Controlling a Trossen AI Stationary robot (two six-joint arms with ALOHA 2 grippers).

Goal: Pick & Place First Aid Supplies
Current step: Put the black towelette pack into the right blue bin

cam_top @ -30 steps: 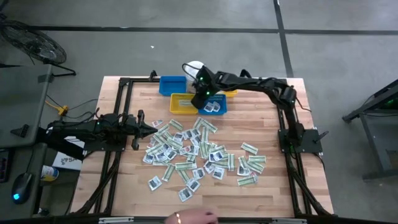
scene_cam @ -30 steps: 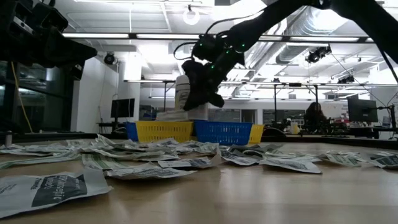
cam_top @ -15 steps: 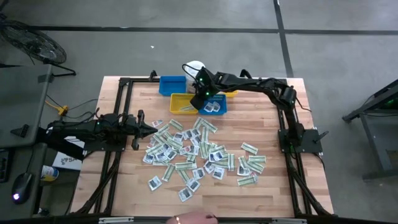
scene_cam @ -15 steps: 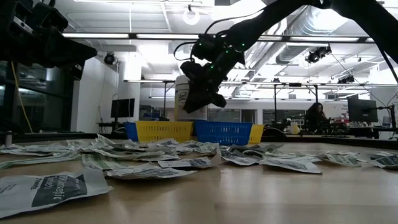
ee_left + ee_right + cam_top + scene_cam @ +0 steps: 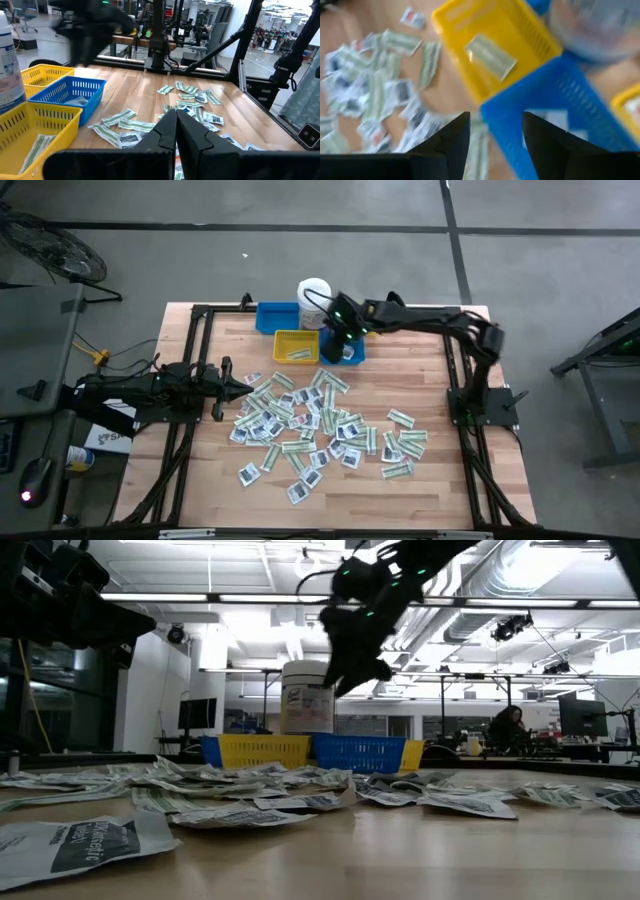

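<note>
**Right arm lifted away from the bins, jaws now apart**

Since the earlier pictures the right gripper (image 5: pixel 333 340) has moved from above the yellow bin (image 5: pixel 296 346) toward the blue bin (image 5: pixel 345 350) next to it, and in the low view it has risen above the white tub (image 5: pixel 306 710), which was partly hidden by it before. Its jaws, which were together one second ago, now stand apart with nothing between them; the right wrist view shows the two dark fingers (image 5: pixel 444 141) with an empty gap over the blue bin's edge.

One pale green-and-white strip (image 5: pixel 490 55) lies inside the yellow bin. In the blue bin below the gripper some white packets (image 5: pixel 546 121) are visible, blurred. A second blue bin (image 5: pixel 277 316) stands behind the yellow one, beside the tub, and a further yellow bin (image 5: pixel 412 754) shows at the right end of the row in the low view.

Most of the first aid supplies (image 5: pixel 318 425) remain scattered on the wooden surface (image 5: pixel 430 490), in a loose heap in the middle, close in front of the bins on the far side. White squares and green strips are mixed and overlap each other.

The left gripper (image 5: pixel 244 387) waits at the left edge of the heap, well above the surface, with its jaws together and holding nothing.
</note>
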